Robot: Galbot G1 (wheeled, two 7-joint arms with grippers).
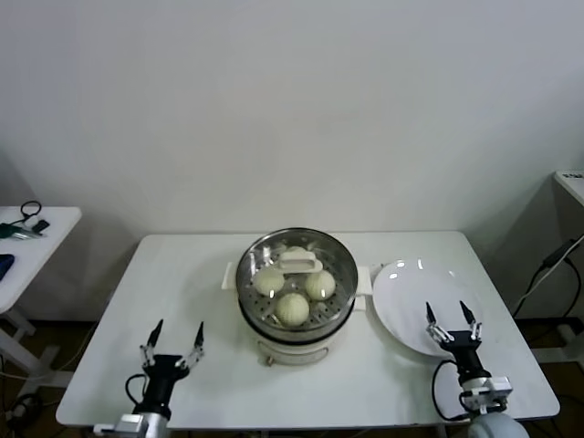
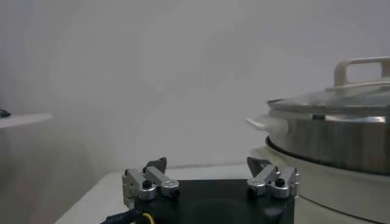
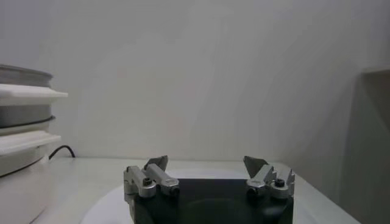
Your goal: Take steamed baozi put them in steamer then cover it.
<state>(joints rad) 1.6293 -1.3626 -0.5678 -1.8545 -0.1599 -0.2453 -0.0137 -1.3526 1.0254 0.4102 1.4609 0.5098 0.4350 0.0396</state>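
The steamer stands at the middle of the white table on its white pot base. Several cream-white baozi lie inside it. The clear glass cover with its white handle sits on top of the steamer. From the left wrist view the steel steamer wall and the cover show side-on. My left gripper hangs open near the table's front left, apart from the steamer, and holds nothing. My right gripper is open over the white plate's near part, holding nothing.
A flat white plate lies just right of the steamer. A small side table with dark items stands at the far left. Another surface's edge and cables show at the far right.
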